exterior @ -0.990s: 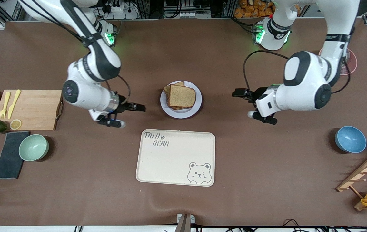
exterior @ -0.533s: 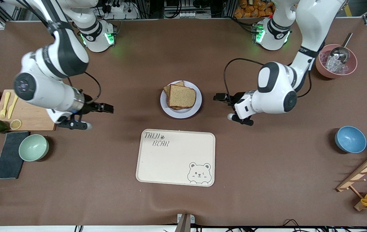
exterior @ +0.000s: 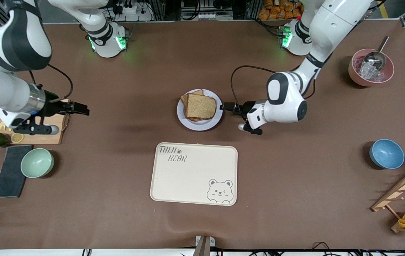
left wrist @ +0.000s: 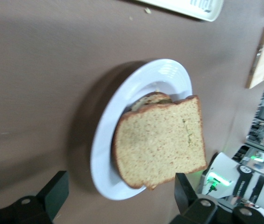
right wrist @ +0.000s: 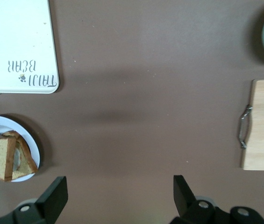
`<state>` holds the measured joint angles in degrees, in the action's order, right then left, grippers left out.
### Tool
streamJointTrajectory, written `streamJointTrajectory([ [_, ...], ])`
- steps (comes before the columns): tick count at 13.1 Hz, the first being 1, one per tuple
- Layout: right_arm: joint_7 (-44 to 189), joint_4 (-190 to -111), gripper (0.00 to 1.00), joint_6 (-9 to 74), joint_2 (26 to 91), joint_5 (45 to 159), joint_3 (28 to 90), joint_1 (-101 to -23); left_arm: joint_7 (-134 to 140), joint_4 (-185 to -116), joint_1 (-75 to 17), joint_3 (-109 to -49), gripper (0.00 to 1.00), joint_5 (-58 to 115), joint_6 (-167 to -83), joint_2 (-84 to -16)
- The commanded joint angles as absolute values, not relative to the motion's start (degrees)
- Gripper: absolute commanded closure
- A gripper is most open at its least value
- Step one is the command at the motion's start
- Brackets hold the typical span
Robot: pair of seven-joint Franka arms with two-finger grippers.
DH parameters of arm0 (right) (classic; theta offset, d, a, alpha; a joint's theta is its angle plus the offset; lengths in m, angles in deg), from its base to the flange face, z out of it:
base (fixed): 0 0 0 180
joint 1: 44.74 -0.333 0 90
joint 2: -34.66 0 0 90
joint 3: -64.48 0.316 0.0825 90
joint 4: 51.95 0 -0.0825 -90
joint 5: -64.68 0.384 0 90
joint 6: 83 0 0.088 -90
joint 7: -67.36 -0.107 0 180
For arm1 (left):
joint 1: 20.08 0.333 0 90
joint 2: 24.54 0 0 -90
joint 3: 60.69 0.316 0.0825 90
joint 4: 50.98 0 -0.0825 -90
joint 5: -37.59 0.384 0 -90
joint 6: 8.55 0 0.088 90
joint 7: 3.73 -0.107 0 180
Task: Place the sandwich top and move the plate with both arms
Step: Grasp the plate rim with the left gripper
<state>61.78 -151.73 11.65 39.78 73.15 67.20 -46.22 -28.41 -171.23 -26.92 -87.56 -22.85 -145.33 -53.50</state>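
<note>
The pale plate [exterior: 187, 122] sits mid-table with the sandwich on it. The brown sandwich top [exterior: 200, 106] lies flat on the stack, over a second slice. My left gripper [exterior: 225, 106] is open, low, right at the plate's rim on the side toward the left arm's end. In the left wrist view the plate [left wrist: 122, 107] and bread [left wrist: 162, 140] are mid-frame, the rim lying between the open left gripper's [left wrist: 120, 182] fingers. My right gripper [exterior: 83, 109] is open and empty, over the cutting board's edge; it also shows in the right wrist view [right wrist: 118, 185].
A cream bear tray [exterior: 194, 174] lies nearer the camera than the plate. A cutting board [exterior: 54, 133], mint bowl [exterior: 37, 162], dark cloth, lemons and avocado are at the right arm's end. A blue bowl [exterior: 386, 153], pink ice bowl [exterior: 371, 69] and wooden rack [exterior: 401, 192] are at the left arm's end.
My right gripper has pulled away from beside the plate to over the cutting board. My left gripper has moved in to the plate's rim. Plate and sandwich have not moved.
</note>
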Motion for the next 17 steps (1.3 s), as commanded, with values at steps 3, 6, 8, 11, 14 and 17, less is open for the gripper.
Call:
streamJointTrajectory([
  [3,63.5,-152.8,0.00,9.1,32.6,68.7,64.4,-48.1,-33.1,-172.0,-29.8,-87.9,0.00,-28.6,-151.6,-56.0],
  [6,63.4,-152.3,0.00,9.4,31.1,67.2,64.4,-46.9,-35.6,-171.9,-29.8,-87.9,0.00,-28.9,-153.9,-57.9],
  [8,62.8,-151.7,0.00,9.5,31.1,67.1,64.1,-46.7,-38.4,-171.9,-29.2,-87.9,0.00,-30.6,-153.9,-58.9],
  [11,63.3,-148.0,0.00,9.1,32.0,67.1,64.0,-45.4,-50.4,-172.3,-29.2,-87.9,0.00,-41.7,-153.8,-59.7],
  [14,63.3,-147.9,0.00,9.1,32.0,67.0,64.0,-45.7,-55.2,-172.5,-29.2,-88.0,0.00,-46.7,-153.8,-60.5],
  [17,63.2,-147.4,0.00,8.1,32.0,66.7,64.0,-45.7,-55.5,-172.8,-29.1,-88.1,0.35,-46.7,-153.7,-60.0],
])
